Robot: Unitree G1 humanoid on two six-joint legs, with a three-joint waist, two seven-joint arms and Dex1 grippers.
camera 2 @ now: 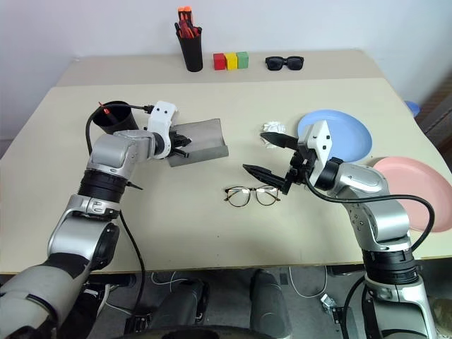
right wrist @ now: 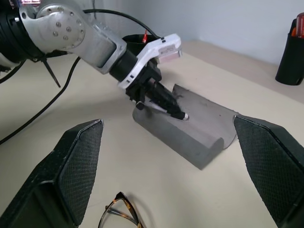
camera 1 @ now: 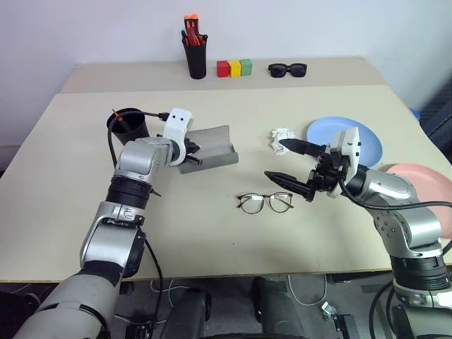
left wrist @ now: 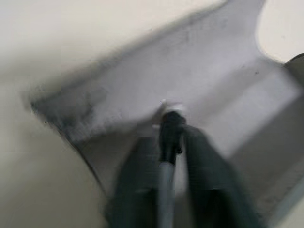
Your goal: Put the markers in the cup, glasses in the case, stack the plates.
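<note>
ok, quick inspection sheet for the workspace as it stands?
Surface: beige table.
Job's things: grey case open; glasses on the table in front of it; white marker in the case; red marker in the black cup; blue plate and pink plate unstacked.
Clutter: crumpled paper, pen holder, coloured blocks, sunglasses.
Grippers: left gripper shut above the white marker; right gripper open above the glasses.
Cables: black cable along the left arm.
Surroundings: pale wall.
</note>
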